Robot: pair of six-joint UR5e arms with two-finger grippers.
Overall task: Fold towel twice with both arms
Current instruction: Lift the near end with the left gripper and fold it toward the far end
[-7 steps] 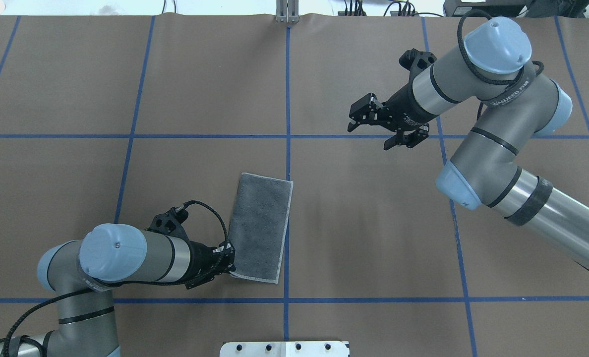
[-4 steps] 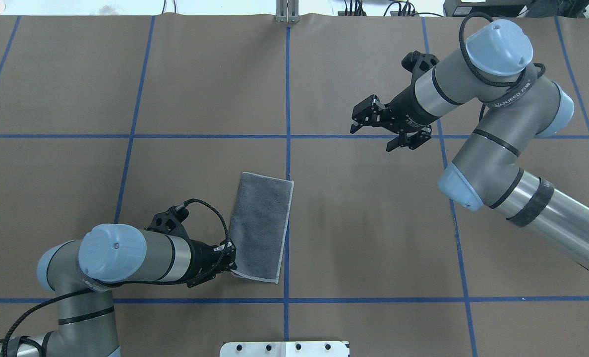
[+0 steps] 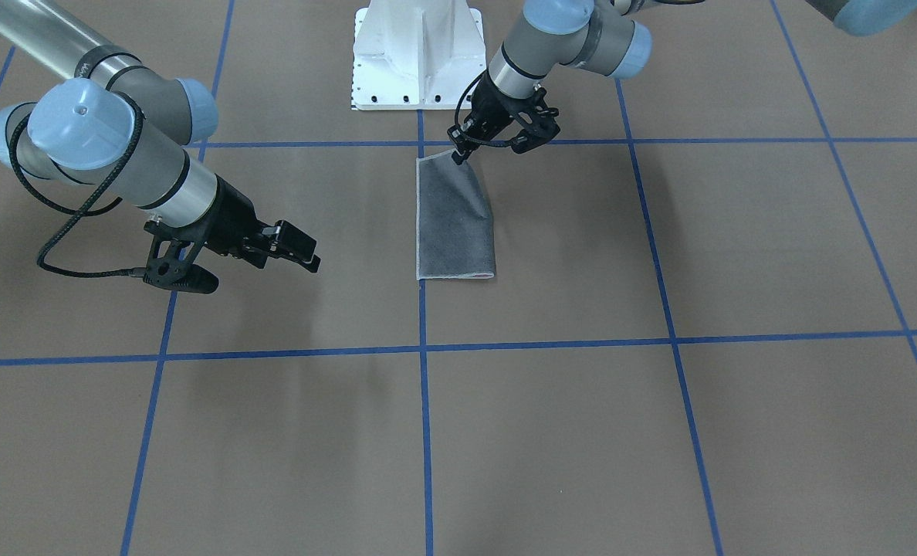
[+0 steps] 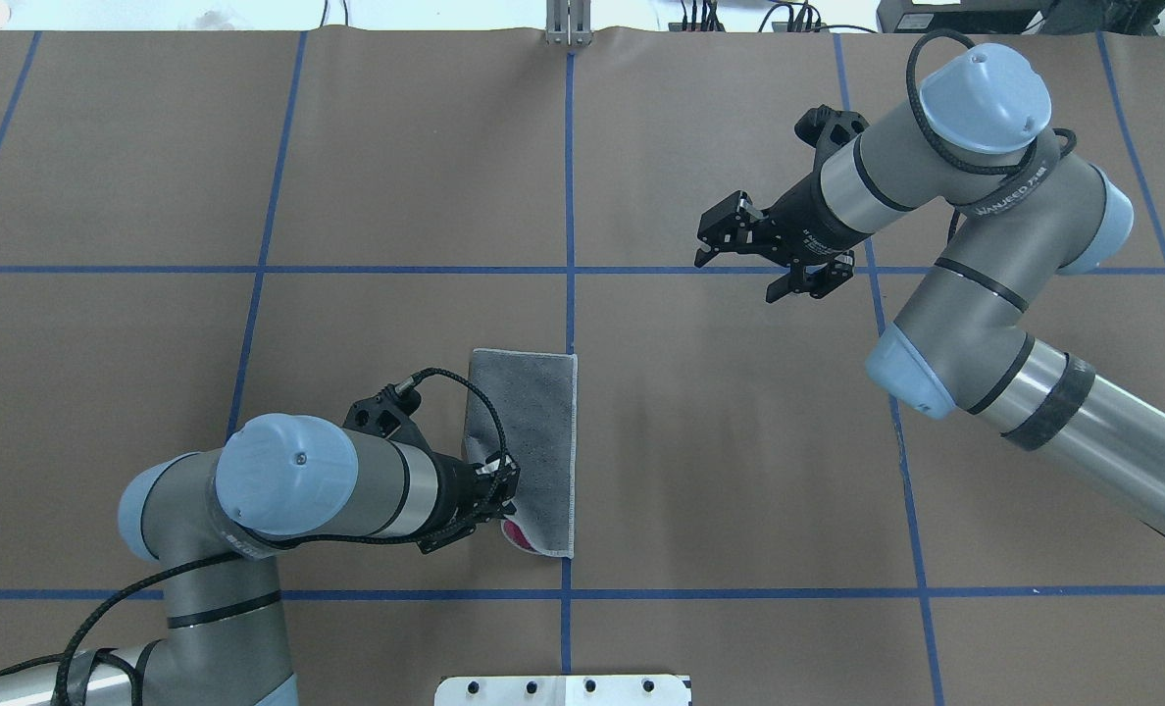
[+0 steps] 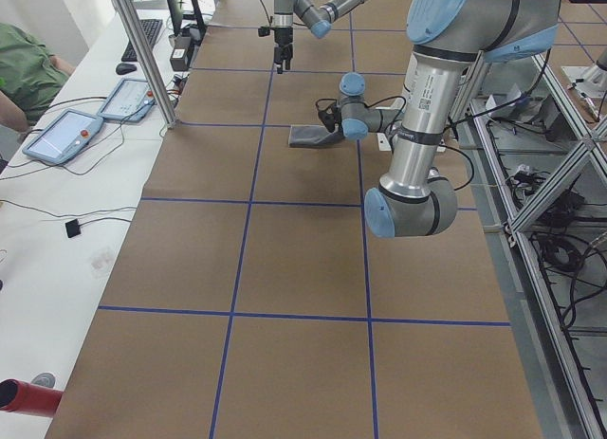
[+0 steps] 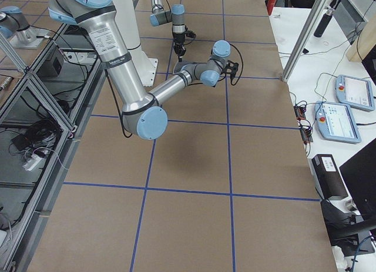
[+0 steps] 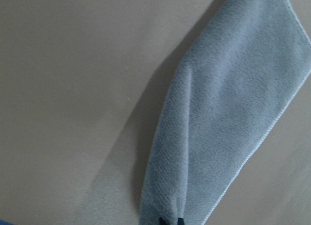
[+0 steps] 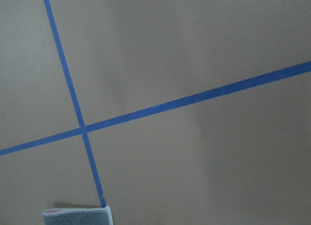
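Front-facing view: the towel [image 3: 455,224] lies folded into a dark grey strip on the brown table [image 3: 659,425], its long edge along a blue tape line [image 3: 424,432]. The left gripper [image 3: 462,154] is clamped on the towel's corner at 12 o'clock, near the white base [image 3: 416,54]. The right gripper [image 3: 304,251] hangs above the table at the towel's 9 o'clock, well apart from it, its jaws spread and holding nothing.

Overhead view: the strip runs from 12 to 6 o'clock, just left of the central tape line. The left gripper pinches the corner at 7 o'clock and holds it raised, so the pink underside [image 4: 516,534] shows beneath. The right gripper is at the towel's 1 o'clock, released.

Exterior left view: the towel sits at the far end of the table beside the near arm's gripper.

Exterior right view: the near arm hides most of the towel.

Left wrist view: the grey cloth stretches toward 1 o'clock from the fingertips [image 7: 163,221], which are closed on it at the bottom edge.

Right wrist view: two tape lines cross, and one end of the towel peeks in at 7 o'clock
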